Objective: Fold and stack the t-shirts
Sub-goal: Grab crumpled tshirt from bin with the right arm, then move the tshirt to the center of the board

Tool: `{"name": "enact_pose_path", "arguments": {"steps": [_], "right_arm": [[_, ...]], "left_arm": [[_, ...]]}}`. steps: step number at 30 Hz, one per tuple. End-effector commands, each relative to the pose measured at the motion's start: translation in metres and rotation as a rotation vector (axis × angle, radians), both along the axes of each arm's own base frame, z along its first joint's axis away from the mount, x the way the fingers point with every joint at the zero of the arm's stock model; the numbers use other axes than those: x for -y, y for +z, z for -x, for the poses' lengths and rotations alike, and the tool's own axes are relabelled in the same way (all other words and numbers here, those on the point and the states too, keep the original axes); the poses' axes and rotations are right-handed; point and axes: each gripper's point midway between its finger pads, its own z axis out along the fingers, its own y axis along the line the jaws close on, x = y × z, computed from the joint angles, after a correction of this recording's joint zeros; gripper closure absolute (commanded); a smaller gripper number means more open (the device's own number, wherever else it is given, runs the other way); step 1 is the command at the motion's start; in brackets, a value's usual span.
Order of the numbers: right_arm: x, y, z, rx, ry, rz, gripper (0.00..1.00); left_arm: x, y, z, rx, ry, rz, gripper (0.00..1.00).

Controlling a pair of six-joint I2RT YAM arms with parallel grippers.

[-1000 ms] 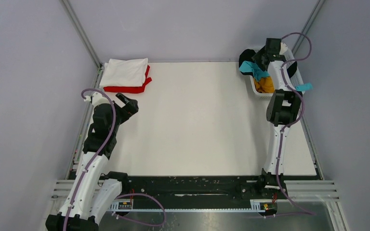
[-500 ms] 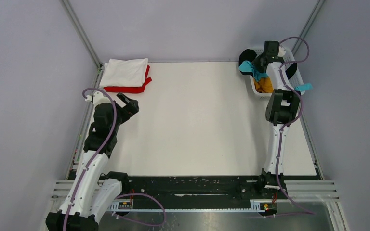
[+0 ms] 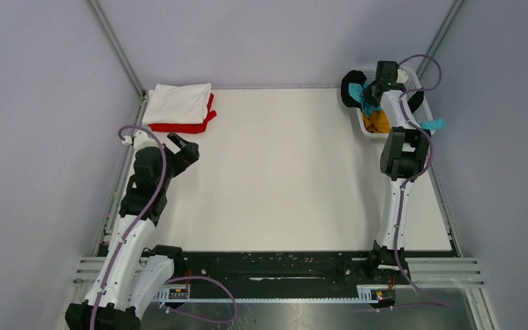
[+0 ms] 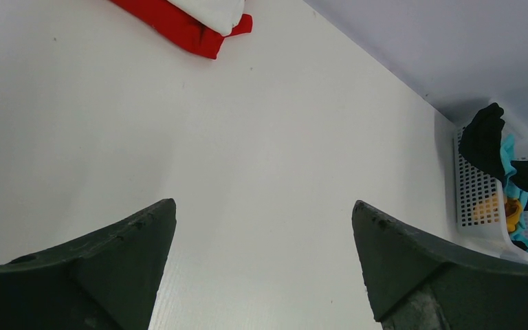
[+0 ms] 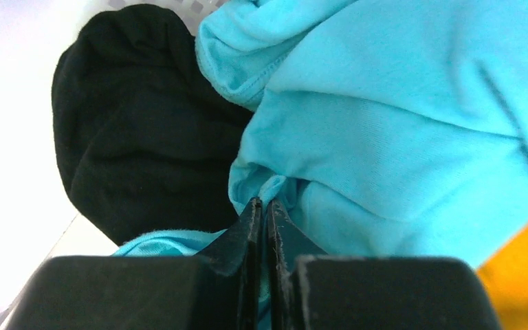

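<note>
The right hand (image 5: 265, 206) reaches into the white plastic mesh basket (image 4: 474, 199) that stands at the far right corner of the white bench (image 3: 282, 172). Its two dark fingers are pressed together on a bunched fold of the turquoise soft cloth t-shirt (image 5: 399, 124), and the cloth puckers right at their tips. This shirt lies crumpled in the basket. In the top view one end of it hangs out over the basket's right rim.

Beside it on the left, touching it, is the black soft cloth t-shirt (image 5: 124, 117), which is draped over the basket's far left edge. The mustard-yellow cloth t-shirt (image 3: 378, 120) lies in the basket too, partly under the turquoise one, towards the near side.

At the far left corner of the bench the folded white cloth t-shirt (image 3: 177, 103) rests flat on the folded red cloth t-shirt (image 3: 179, 127). A red band shows along the white shirt's near edge and right edge.

The left hand (image 4: 262, 206) hangs over the left side of the bench, just on the near side of that stack. Its fingers are spread wide apart, with bare bench between them.
</note>
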Motion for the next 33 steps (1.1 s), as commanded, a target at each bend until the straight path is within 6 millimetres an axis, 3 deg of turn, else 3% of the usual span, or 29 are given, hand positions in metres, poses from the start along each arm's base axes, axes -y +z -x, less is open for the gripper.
{"name": "enact_pose_path", "arguments": {"steps": [1, 6, 7, 12, 14, 18, 26, 29, 33], "right_arm": [[0.018, 0.111, 0.010, 0.180, -0.035, 0.133, 1.00], [0.032, 0.175, 0.034, 0.307, -0.065, 0.243, 1.00], [0.033, 0.198, 0.042, 0.357, -0.068, 0.263, 1.00], [0.028, 0.259, 0.067, 0.514, -0.018, 0.329, 1.00], [0.019, 0.285, 0.075, 0.570, 0.033, 0.336, 1.00], [-0.003, 0.360, 0.102, 0.791, 0.114, 0.335, 1.00], [-0.047, 0.509, 0.181, 1.200, 0.259, 0.276, 1.00], [-0.072, 0.546, 0.214, 1.293, 0.367, 0.191, 1.00], [-0.113, 0.574, 0.247, 1.341, 0.555, 0.031, 1.00]], "left_arm": [[0.006, 0.034, -0.008, 0.097, -0.026, 0.028, 0.01], [0.009, 0.037, -0.007, 0.110, -0.038, 0.041, 0.01], [0.009, 0.038, -0.006, 0.113, -0.040, 0.045, 0.01], [0.014, 0.041, -0.005, 0.130, -0.061, 0.063, 0.01], [0.015, 0.042, -0.004, 0.134, -0.066, 0.066, 0.01], [0.015, 0.045, -0.001, 0.148, -0.067, 0.070, 0.01], [0.014, 0.058, 0.008, 0.196, -0.065, 0.079, 0.01], [0.014, 0.061, 0.011, 0.208, -0.065, 0.085, 0.01], [0.016, 0.064, 0.014, 0.219, -0.077, 0.092, 0.01]]}}
